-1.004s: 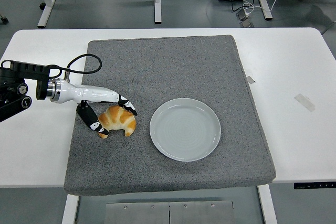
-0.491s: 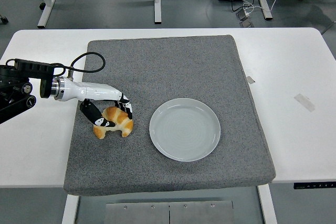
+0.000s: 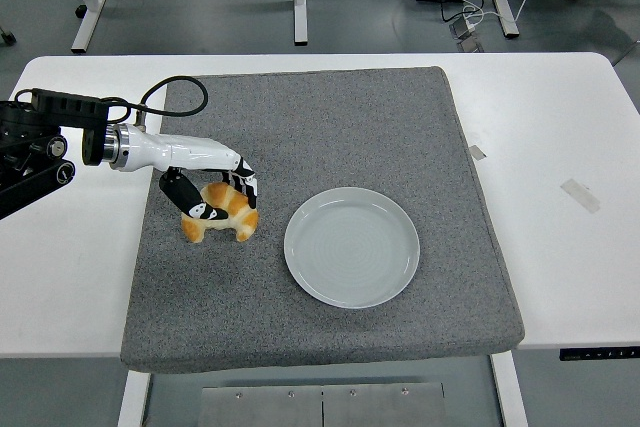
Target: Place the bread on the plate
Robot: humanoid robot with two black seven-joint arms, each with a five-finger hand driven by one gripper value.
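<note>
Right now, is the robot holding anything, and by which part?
The left hand is closed on the croissant, fingers wrapped over its top and middle, with both ends sticking out below. The plate is bare.

The mat (image 3: pixel 330 127) looks like grey felt or coarse cloth, matt and slightly rough. The worktop (image 3: pixel 560 127) is smooth white, with a faint sheen. The plate (image 3: pixel 351 246) is pale, glazed and glossy, with fine rings. The bread (image 3: pixel 232 215) has a golden, shiny baked crust. The left robot hand (image 3: pixel 212 192) has glossy white plastic shells and black finger segments.
</note>
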